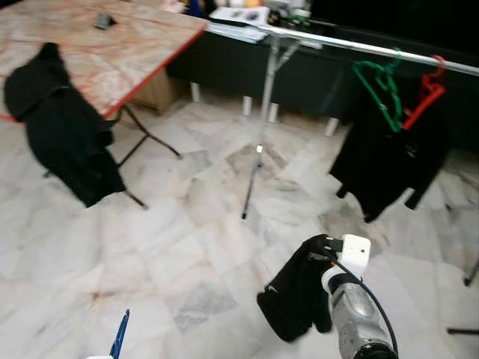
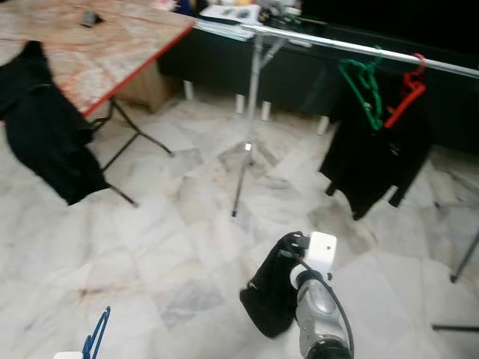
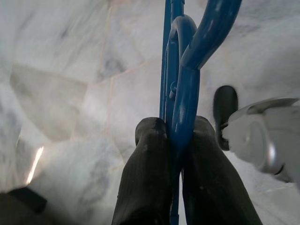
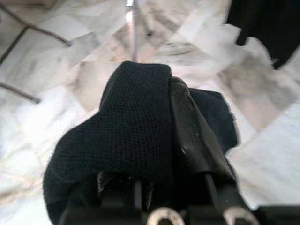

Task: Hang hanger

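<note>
Hanger: blue hanger [image 3: 180, 98] is the one we hold; in the left wrist view its plastic runs up between our two black fingers [image 3: 145, 183]; in the left eye view only a blue tip [image 1: 120, 334] shows at the bottom edge of the picture, low over the floor

Left gripper: left gripper [image 3: 174, 140] is clamped on the blue hanger, a finger pressed to each side of it

Right gripper: right gripper [image 4: 171, 117] is low on the right, over the floor; a black garment [image 1: 296, 299] is pinched between its fingers and hangs down from them; the fingers are clenched on the cloth

Rail: silver clothes rail [image 1: 337, 43] crosses the upper right of the head views on a thin stand [image 1: 258, 149] whose foot rests on the floor; a green hanger [image 1: 380, 88] and a red hanger [image 1: 423, 99] hang side by side toward its right end; dark clothing [image 1: 389, 161] hangs below these two

Table: folding table [image 1: 127, 52] with a marbled top and red edging stands at upper left; another black garment [image 1: 63, 127] hangs over its near edge; a small dark object [image 1: 103, 20] lies near its far edge

Floor: pale marble tiles [image 1: 172, 247]; we see blur in both head views
</note>
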Controlling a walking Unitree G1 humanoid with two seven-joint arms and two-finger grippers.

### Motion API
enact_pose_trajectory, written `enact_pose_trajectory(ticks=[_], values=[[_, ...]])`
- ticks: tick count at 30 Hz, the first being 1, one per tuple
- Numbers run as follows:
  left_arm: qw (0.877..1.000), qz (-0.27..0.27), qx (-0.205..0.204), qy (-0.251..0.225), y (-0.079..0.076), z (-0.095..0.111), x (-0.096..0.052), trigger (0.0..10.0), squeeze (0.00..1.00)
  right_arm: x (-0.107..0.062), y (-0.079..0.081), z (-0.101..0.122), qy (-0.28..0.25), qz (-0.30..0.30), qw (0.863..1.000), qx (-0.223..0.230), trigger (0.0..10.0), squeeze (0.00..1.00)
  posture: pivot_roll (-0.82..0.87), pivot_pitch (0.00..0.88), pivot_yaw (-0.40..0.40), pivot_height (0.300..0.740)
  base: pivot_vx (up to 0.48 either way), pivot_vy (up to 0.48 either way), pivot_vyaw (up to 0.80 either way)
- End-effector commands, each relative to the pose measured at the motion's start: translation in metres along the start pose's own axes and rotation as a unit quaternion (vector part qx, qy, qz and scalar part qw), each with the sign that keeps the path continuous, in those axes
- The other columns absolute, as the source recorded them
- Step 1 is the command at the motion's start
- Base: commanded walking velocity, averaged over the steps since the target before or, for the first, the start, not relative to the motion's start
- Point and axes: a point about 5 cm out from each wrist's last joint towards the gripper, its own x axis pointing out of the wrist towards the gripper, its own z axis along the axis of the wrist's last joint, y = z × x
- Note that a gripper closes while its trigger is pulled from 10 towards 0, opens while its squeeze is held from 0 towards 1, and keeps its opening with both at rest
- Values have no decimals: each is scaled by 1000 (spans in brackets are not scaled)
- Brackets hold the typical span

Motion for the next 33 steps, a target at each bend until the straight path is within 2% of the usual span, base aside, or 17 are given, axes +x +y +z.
enact_pose_trajectory(ticks=[1,6,12,25,33], values=[[1000,3,0,30,-1,-16,-4,10000,0,0,-1,3,-10,-6,1000,-2,10000,0,59,136,-56,740,0,0,781],[999,15,-27,38,0,-19,-5,10000,0,3,-2,7,-11,-11,1000,-5,10000,0,54,122,-59,740,0,0,781],[999,17,-33,38,0,-21,-6,10000,0,4,-4,10,-15,-21,1000,6,10000,0,57,113,-59,740,0,0,705],[997,18,-53,45,-1,-21,-5,10000,0,5,-3,8,-8,-25,999,19,10000,0,65,132,-63,740,0,0,0],[997,18,-50,55,-1,-24,-6,10000,0,6,-3,10,-8,-25,999,20,10000,0,59,155,-65,740,0,321,0]])
